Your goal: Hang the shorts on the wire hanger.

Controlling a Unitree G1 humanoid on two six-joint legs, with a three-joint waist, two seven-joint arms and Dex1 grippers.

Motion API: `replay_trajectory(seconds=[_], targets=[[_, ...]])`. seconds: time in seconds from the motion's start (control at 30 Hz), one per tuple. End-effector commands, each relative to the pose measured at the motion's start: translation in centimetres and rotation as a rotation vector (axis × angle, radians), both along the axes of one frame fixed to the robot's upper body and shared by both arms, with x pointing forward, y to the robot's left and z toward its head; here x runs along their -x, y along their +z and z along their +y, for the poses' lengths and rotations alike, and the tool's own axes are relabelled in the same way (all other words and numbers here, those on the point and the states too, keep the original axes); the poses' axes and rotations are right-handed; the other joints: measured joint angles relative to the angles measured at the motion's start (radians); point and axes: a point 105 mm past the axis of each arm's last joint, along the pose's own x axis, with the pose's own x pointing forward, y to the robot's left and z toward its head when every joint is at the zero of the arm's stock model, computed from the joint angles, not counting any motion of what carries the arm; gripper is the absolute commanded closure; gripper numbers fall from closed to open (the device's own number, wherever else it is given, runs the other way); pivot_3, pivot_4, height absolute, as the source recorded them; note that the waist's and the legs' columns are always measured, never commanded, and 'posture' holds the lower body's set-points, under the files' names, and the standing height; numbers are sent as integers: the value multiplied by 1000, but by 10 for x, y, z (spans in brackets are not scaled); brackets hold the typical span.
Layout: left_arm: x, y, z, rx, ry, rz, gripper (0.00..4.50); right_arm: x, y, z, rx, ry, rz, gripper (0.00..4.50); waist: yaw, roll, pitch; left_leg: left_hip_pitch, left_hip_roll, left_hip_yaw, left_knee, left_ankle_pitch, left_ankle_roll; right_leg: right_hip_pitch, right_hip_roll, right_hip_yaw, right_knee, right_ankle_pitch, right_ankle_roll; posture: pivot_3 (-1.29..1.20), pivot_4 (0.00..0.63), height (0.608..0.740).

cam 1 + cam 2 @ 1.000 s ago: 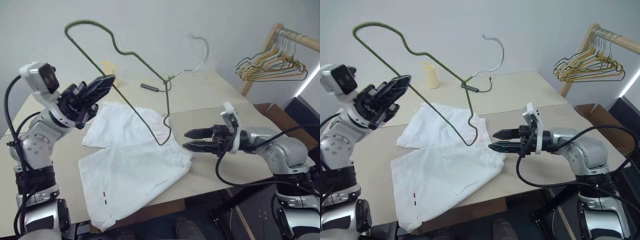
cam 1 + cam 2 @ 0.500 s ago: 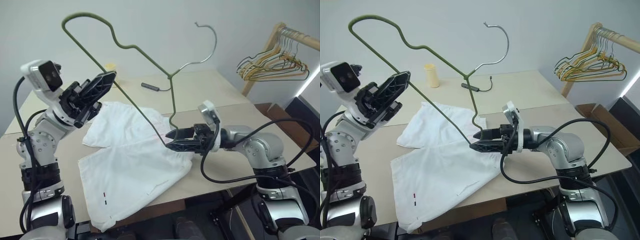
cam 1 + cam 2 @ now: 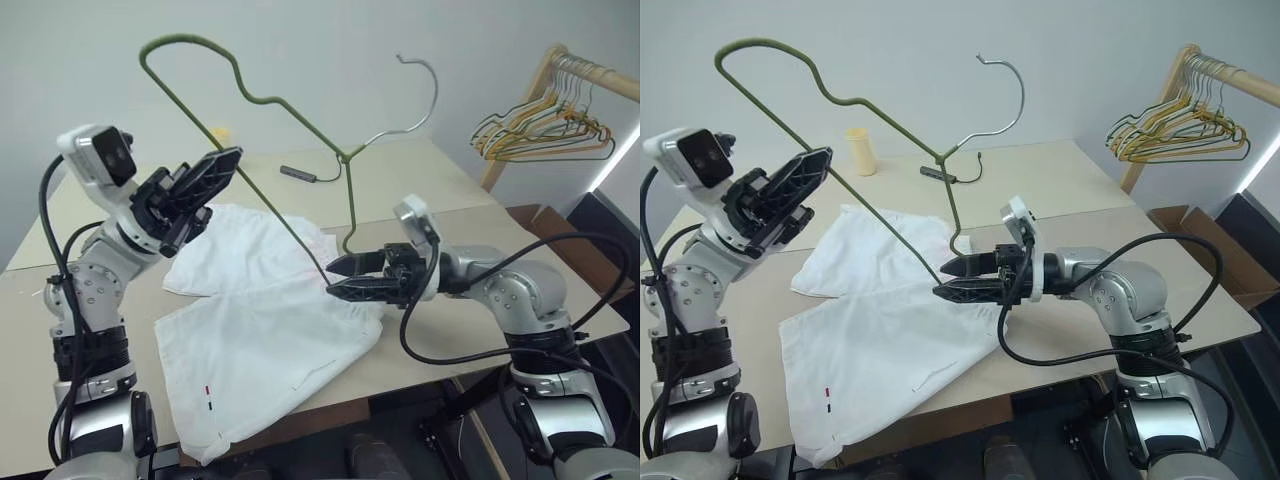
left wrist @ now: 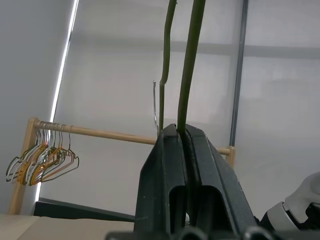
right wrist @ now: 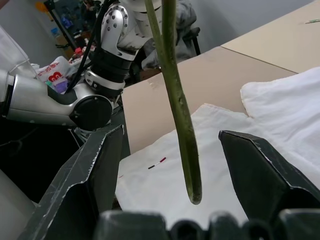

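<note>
The white shorts (image 3: 260,320) lie spread flat on the table (image 3: 430,190). Above them the olive wire hanger (image 3: 350,195) is raised, its hook up and away from me. My left gripper (image 3: 226,160) is shut on one long wire of the wire hanger (image 4: 185,75), seen up close as my left gripper (image 4: 182,137). My right gripper (image 3: 335,278) is open and level, just over the waistband edge. In the right wrist view the wire hanger's lower bend (image 5: 177,100) hangs between my right gripper's (image 5: 170,132) open fingers without touching them, the shorts (image 5: 280,115) below.
A wooden rack with a cluster of yellow, green and dark hangers (image 3: 545,130) stands at the far right. A yellow cup (image 3: 861,150) and a small dark object with a cable (image 3: 298,174) sit at the table's back. A cardboard box (image 3: 1188,225) is beside the table.
My right gripper has moved left to the hanger's lower bend, which now sits between its fingers. The hanger's hook has swung a little. My left gripper keeps its hold.
</note>
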Motion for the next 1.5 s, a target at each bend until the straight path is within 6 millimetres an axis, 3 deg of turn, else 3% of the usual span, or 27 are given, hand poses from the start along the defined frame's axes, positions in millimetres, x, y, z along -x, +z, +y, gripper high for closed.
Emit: replay_trajectory(seconds=[0.03,0.3,0.43,0.53,0.7,0.87,0.93,1.1,1.2,1.33,1.5], targets=[[6,8,-3,-1,3,-54,4500,5,14,6,-17,40,-65,1739,0,0,0,0,0,0,0,0,0,0,0,0,0,0,0,-141,0,740],[5,4,-2,-10,17,-50,4500,-1,12,6,-21,13,-59,4473,0,0,0,0,0,0,0,0,0,0,0,0,0,0,0,-138,0,740],[3,1,-1,-7,33,-48,4500,-3,11,4,-20,-1,-51,4473,1,0,0,0,0,0,0,0,0,0,0,0,0,0,0,-140,0,740],[-3,-8,-1,-24,70,-40,3830,-3,12,2,-31,-18,-45,4500,1,0,0,0,0,0,0,0,0,0,0,0,0,0,0,-139,0,740],[-20,-44,-3,-191,196,47,2300,-4,20,-9,-80,-74,-24,4500,1,0,0,0,0,0,0,0,0,0,0,0,0,0,0,-150,0,740],[-44,-118,13,-631,464,128,723,-6,6,-45,42,-213,62,4500,2,1,0,0,-1,0,0,0,0,0,0,0,-1,0,0,-173,0,740],[-43,-133,21,-732,500,127,32,-7,-4,-61,123,-273,114,4500,2,1,0,-1,-1,1,0,0,0,-1,-1,0,-1,0,0,-175,0,740],[-22,-157,21,-996,443,-2,32,-15,-54,-116,444,-500,239,4500,3,1,1,-3,0,2,-1,0,0,-2,-1,0,-2,0,0,-175,0,740],[-5,-164,16,-1073,350,-62,32,-9,-75,-136,566,-509,372,4500,1,2,2,-3,0,4,-1,0,0,-2,-1,0,-2,-1,0,-172,0,740],[5,-167,8,-1100,309,-98,32,0,-77,-144,501,-392,684,4500,-2,4,4,-2,1,6,0,0,0,-2,0,2,-3,-3,4,-163,0,740],[12,-170,6,-1121,296,-104,32,-11,-78,-153,456,-383,894,4500,-3,8,7,1,3,7,0,0,1,1,3,3,-2,-3,5,-129,0,740]])
